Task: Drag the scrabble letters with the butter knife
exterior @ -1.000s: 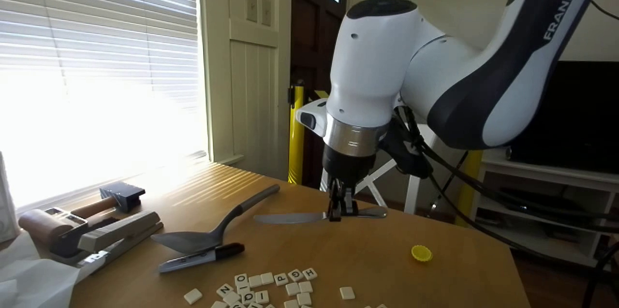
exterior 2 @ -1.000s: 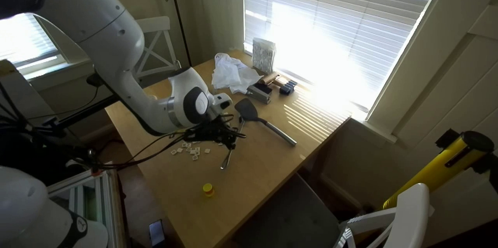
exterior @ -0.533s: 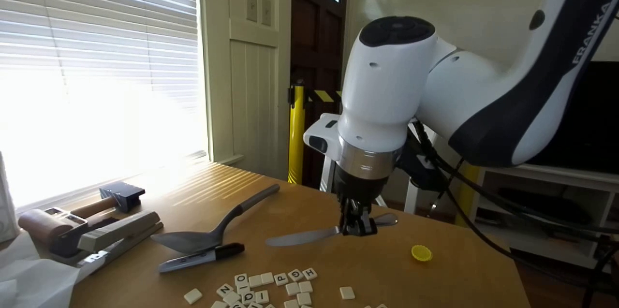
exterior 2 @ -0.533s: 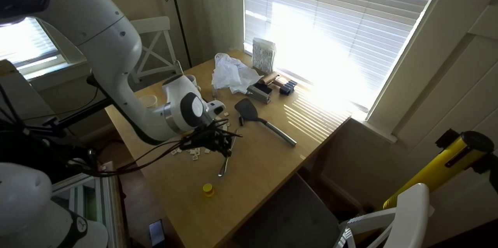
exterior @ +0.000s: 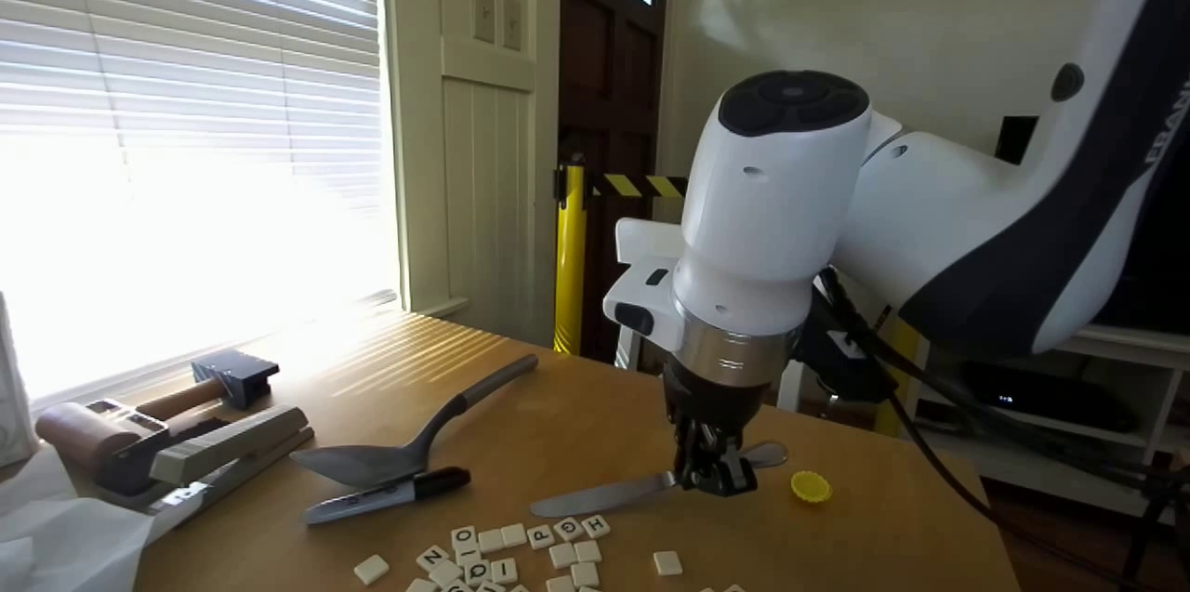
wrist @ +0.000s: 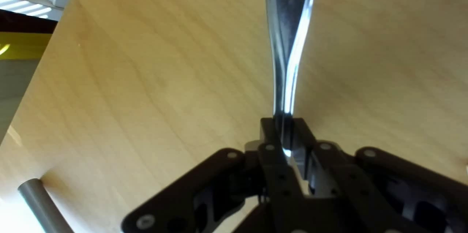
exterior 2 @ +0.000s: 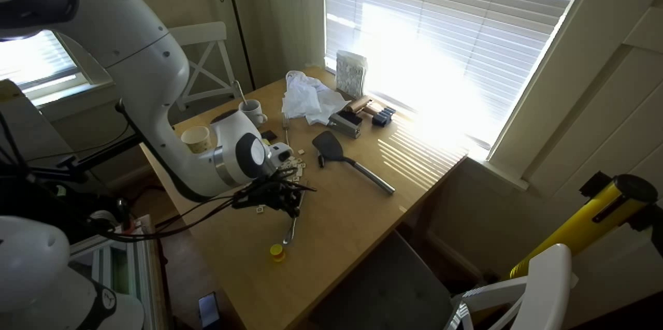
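My gripper point(exterior: 714, 480) is shut on the grey-silver butter knife point(exterior: 604, 496) near its middle. The knife lies roughly level, its blade pointing left towards the scrabble letters point(exterior: 503, 571) in an exterior view. The blade shows just behind the back row of tiles; I cannot tell whether it touches the table. The gripper point(exterior 2: 296, 211) and knife handle point(exterior 2: 290, 230) also show in an exterior view, with letters point(exterior 2: 298, 168) partly hidden behind the arm. In the wrist view the knife handle point(wrist: 290, 24) runs up from between the fingertips point(wrist: 287, 130); the blade is hidden there.
A yellow disc point(exterior: 811, 487) lies near the knife's handle end. A dark spatula point(exterior: 372, 462), a marker point(exterior: 386, 495) and a stapler point(exterior: 232, 462) lie left of the knife. A cup point(exterior 2: 197, 138), a mug point(exterior 2: 252, 111) and white plastic point(exterior 2: 311, 99) stand farther off.
My gripper has carried the knife right and towards the viewer in an exterior view, towards the tiles and the yellow disc. The blade is now closer to the letters. The tiles have not visibly moved.
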`<state>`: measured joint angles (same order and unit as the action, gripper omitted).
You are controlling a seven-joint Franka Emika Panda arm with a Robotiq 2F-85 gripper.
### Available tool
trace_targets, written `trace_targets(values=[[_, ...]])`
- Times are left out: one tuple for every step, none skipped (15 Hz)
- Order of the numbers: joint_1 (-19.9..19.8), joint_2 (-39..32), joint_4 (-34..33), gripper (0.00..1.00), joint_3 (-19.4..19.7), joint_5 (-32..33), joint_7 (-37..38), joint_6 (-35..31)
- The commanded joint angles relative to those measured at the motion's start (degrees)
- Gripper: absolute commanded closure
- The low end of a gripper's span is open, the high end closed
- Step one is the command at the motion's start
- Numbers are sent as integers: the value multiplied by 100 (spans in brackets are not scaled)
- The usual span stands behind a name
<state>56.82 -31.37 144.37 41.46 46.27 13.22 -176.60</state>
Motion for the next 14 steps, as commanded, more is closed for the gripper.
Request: trace_targets(values=[[43,21,76,96,-44,-8,20,12],[5,59,106,96,-106,-30,-7,25],[8,62,117,96,-131,-34,-4,28],[-43,88,142,96,-212,-56,-32,33],[-66,90,160,96,-277,-70,-40,31],[-90,81,173,96,-334,-75,-48,25],[-120,78,186,96,-396,-83,-54,25],[-156,71,190,96,-458,-85,-65,19],[-198,76,193,96,-522,-92,-81,24],[-232,88,191,96,-546,-95,-98,25],[-262,98,195,96,-570,-94,-111,18],[-311,118,204,96,-618,-95,-137,24],[-362,127,197,96,-656,-101,-154,25],[-483,170,218,96,-770,-126,-217,27]])
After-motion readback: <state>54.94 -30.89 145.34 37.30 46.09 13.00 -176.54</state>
